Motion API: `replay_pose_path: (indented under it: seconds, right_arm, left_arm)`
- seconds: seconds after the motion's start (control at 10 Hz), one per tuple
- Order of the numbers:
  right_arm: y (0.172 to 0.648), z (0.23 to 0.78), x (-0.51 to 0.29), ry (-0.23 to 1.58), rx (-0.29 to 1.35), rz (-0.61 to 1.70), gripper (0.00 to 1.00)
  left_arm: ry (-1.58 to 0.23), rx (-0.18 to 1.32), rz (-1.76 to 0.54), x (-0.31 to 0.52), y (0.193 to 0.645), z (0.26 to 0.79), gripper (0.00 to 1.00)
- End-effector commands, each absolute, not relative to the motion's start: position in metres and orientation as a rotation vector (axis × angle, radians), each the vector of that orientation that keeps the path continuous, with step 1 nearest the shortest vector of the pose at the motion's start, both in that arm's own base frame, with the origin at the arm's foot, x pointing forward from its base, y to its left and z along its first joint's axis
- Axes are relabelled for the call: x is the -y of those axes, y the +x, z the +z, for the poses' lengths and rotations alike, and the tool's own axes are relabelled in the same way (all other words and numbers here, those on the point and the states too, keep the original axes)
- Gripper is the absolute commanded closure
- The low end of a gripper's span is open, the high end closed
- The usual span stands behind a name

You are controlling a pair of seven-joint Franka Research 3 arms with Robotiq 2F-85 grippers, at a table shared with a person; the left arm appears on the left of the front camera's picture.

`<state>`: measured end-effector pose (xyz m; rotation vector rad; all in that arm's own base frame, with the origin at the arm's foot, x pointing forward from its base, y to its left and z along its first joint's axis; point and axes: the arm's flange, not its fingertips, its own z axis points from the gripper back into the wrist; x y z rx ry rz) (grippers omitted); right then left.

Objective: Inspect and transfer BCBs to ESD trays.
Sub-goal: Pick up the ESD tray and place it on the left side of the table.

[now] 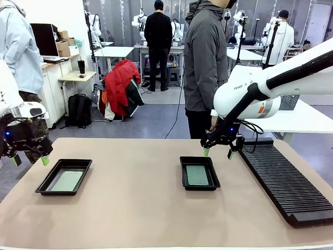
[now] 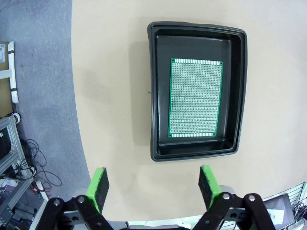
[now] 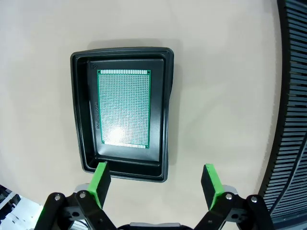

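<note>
Fingers on my left gripper (image 1: 29,160) stand spread wide with nothing between the green pads; it hangs above the table's left edge, just beside the far end of the left shallow black plastic tray (image 1: 64,176). Through the left wrist camera I see the same left gripper (image 2: 153,188) open, the left tray (image 2: 197,91) lying ahead of its pads. One thin green rectangular board with a fine grid of holes (image 2: 195,98) lies flat on that tray's floor, closer to one long wall than the other.

My right gripper (image 1: 218,152) is also spread and empty, hovering just past the far rim of the second black tray (image 1: 200,172) near the middle of the tan table (image 1: 135,208). From the right wrist camera, the open right gripper (image 3: 156,184) sits near the tray's (image 3: 122,112) near rim, and a second green gridded board (image 3: 123,108) lies flat inside, with a bright glare spot on it. A long black ribbed slotted rack (image 1: 285,179) runs along the table's right side, apart from that tray. A person in a dark grey jacket (image 1: 206,57) stands at the far side.
</note>
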<state>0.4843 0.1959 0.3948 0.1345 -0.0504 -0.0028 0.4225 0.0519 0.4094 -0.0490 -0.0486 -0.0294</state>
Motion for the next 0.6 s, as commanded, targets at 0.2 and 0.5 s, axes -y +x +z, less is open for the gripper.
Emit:
replay_pose_path:
  seconds: [0.2,0.5]
  right_arm:
    - [0.459,0.414,-0.146,0.289,0.066,-0.032,0.00]
    - [0.444,0.424,-0.107,0.409,0.073,-0.051,0.00]
  left_arm:
    - [-0.092,0.068,0.028,-0.002,0.401,0.431,0.00]
    - [-0.127,0.071,0.055,0.068,0.398,0.448,0.00]
